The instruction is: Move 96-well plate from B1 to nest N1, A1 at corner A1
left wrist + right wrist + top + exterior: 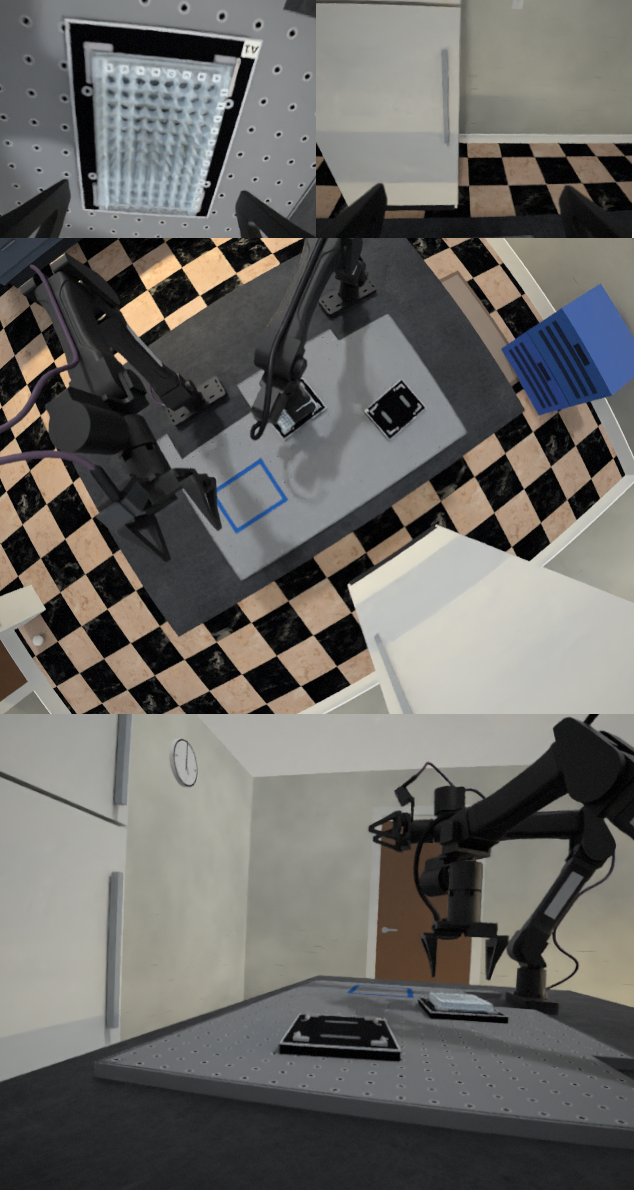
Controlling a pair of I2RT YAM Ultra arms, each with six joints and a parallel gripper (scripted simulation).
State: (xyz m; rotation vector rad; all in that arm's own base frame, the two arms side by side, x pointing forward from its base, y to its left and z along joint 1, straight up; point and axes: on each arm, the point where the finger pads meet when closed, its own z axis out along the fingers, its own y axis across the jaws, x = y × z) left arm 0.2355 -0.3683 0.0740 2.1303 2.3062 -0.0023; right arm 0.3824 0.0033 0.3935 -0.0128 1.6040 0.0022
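Note:
The 96-well plate [284, 422] [460, 1001] [155, 130] looks flat between the corner locators of the middle black nest [491, 1017] [84, 135]. In the left wrist view, the plate's lettered and numbered edges meet at the corner beside the nest's A1 mark [251, 49]. My left gripper [460, 976] [155, 194] is open, empty and pointing down above the plate. The blue outline [261, 515] [410, 993] of the bench spot has no plate in it. My right gripper [193, 544] [371, 834] [475, 192] is open and empty, raised away from the plate.
A second black nest [394, 414] [340, 1050] stands without a plate on the grey perforated board [353, 468] [245, 1067]. The left arm reaches over the middle nest and partly hides it in the top view. The right arm hangs beyond the board's blue-outline end.

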